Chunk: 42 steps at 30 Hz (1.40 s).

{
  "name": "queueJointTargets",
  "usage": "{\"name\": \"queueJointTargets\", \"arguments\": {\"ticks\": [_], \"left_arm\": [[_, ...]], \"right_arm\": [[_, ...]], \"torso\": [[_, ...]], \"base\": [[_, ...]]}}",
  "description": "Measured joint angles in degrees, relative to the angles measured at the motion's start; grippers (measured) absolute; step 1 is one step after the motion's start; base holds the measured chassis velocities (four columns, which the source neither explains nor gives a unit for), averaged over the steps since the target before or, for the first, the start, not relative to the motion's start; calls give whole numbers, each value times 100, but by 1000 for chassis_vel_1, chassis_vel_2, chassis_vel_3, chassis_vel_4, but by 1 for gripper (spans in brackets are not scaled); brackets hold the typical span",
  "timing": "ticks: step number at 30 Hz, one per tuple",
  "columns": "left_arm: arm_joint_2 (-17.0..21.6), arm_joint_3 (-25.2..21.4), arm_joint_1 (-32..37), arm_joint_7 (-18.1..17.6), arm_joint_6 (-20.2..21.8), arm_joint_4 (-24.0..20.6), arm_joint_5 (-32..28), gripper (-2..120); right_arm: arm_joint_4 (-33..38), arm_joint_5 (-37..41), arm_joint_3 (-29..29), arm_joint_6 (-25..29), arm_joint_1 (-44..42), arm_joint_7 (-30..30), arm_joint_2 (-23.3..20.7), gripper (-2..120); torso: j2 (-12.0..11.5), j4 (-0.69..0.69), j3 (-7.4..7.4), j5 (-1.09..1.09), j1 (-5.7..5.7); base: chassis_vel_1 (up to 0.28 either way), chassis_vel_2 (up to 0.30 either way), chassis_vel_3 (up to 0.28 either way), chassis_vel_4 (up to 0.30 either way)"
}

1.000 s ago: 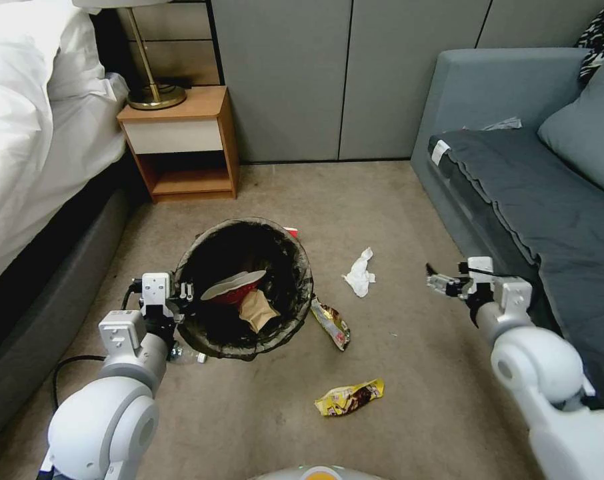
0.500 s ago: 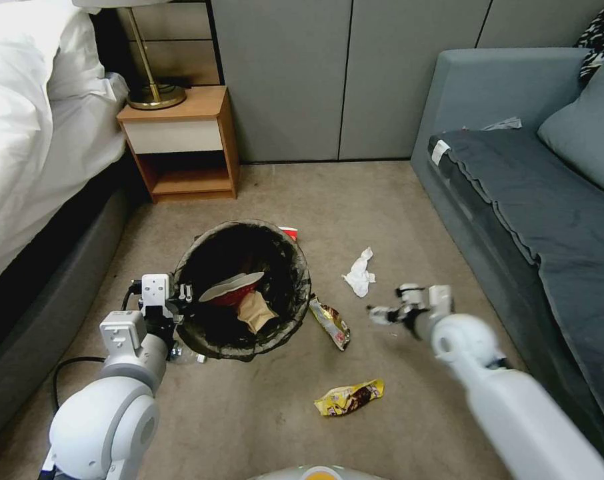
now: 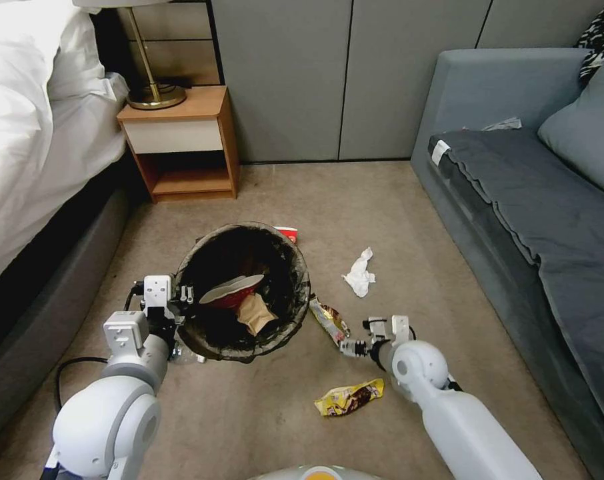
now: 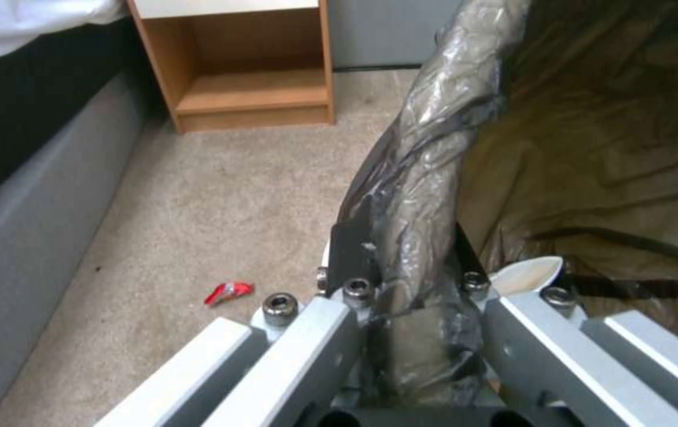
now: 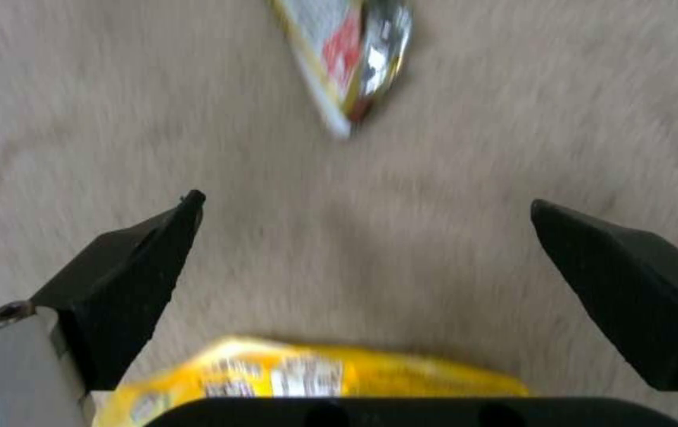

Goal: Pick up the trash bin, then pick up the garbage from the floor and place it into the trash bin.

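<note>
On the floor [image 3: 395,220] between the bed [image 3: 29,160] and the grey sofa [image 3: 515,200], the trash bin [image 3: 243,290] sits just nearer the bed side, its dark bag [image 4: 433,154] folded over the rim. Left gripper [image 4: 402,267]: pinched on the bin's rim at the side nearest the bed, one finger outside and one inside the liner. Inside the bin: a red-and-white carton [image 3: 232,290] and a tan paper bag [image 3: 255,312]. Right gripper [image 3: 347,347]: low over the carpet, fingers [image 5: 117,279] spread wide with nothing between them, between two pieces of garbage. Colourful snack wrapper [image 3: 331,321]: on the floor just beside the bin on the sofa side, near the right gripper's tips. Yellow wrapper [image 3: 350,397]: on the floor nearer the robot, under the right wrist in the right wrist view. Crumpled white tissue [image 3: 359,273]: on the floor farther out, toward the wall, well apart from both grippers. Small red scrap [image 4: 228,292]: on the carpet on the bed side of the bin. Wooden nightstand [image 3: 182,143]: against the far wall beside the bed, carrying a brass lamp base [image 3: 157,97]
</note>
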Motion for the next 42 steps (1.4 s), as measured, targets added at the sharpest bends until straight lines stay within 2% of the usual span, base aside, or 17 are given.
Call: {"name": "queueJointTargets", "arguments": {"ticks": [10, 17, 22, 29, 36, 40, 42], "left_arm": [[-3, 10, -48, 23, -9, 40, 0, 0], [-3, 61, -73, 33, -17, 67, 2, 0], [-9, 88, -72, 38, -27, 78, 2, 0], [-18, 106, -61, 43, -44, 90, 13, 0], [-23, 104, -57, 65, -50, 107, 34, 0], [-21, 102, -57, 80, -51, 112, 40, 0], [-19, 97, -57, 86, -51, 129, 43, 0]], "right_arm": [[173, -146, -150, 5, -300, 11, -136, 100], [403, -127, -281, 7, -511, 110, -448, 100], [501, -160, -502, 10, -614, 124, -862, 100], [500, -264, -686, 12, -539, 80, -1032, 100], [521, 56, -574, 12, -526, 119, -710, 100], [599, 630, -434, 12, -527, 264, -543, 100], [676, 1305, -279, 20, -525, 502, -348, 100]], "torso": [[0, 1, 0, 0, 0], [0, 0, 0, -1, 0], [0, 0, 0, 1, 0], [0, 1, 0, 0, 0], [0, 1, 0, 0, 0], [0, 1, 0, 0, 0], [0, 0, 0, 0, 0]], "base": [[0, 0, 0, 0], [0, 0, 0, 0], [0, 0, 0, 0], [0, 0, 0, 0], [0, 0, 0, 0], [0, 0, 0, 0], [0, 0, 0, 0]]}}
